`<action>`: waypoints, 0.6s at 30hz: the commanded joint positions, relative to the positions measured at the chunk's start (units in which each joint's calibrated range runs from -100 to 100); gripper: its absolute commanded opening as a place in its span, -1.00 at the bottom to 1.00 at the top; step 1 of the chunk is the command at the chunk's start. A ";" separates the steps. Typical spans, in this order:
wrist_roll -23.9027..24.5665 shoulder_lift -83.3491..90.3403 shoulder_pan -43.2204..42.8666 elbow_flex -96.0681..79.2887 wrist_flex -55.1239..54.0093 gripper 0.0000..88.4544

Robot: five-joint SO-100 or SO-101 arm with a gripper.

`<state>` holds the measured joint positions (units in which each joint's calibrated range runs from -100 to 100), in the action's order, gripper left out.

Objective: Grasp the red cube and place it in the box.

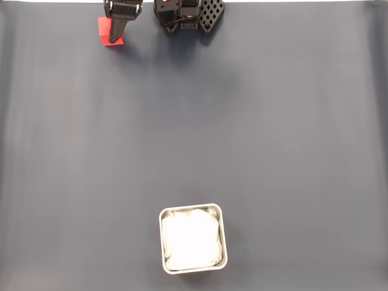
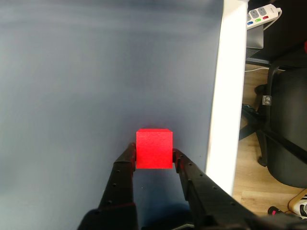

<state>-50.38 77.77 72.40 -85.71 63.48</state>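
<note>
At worktop (image 1: pixel 242 121) far edge, claw (image 2: pixel 153 158) clamped on red cube (image 2: pixel 154 148), fingers on opposite flat faces. Looks light, rigid, matte — low slip risk. Box (image 1: pixel 193 267) well apart.

The fixed view looks straight down from high above the dark grey matte table mat (image 1: pixel 242 133), with the arm at the frame's top edge. The wrist view sits low and close behind the black two-finger gripper (image 2: pixel 154 155), looking down at the mat, with its white edge at the right. Both share the small bright red cube (image 1: pixel 109 31) at the fixed view's upper left.
</note>
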 commanded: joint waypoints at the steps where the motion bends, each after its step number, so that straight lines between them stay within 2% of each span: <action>1: -0.54 0.48 0.54 0.31 -0.78 -0.81; 18: -1.32 -1.34 -0.53 5.97 -0.86 -0.85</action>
<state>-51.31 77.68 72.40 -84.27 63.48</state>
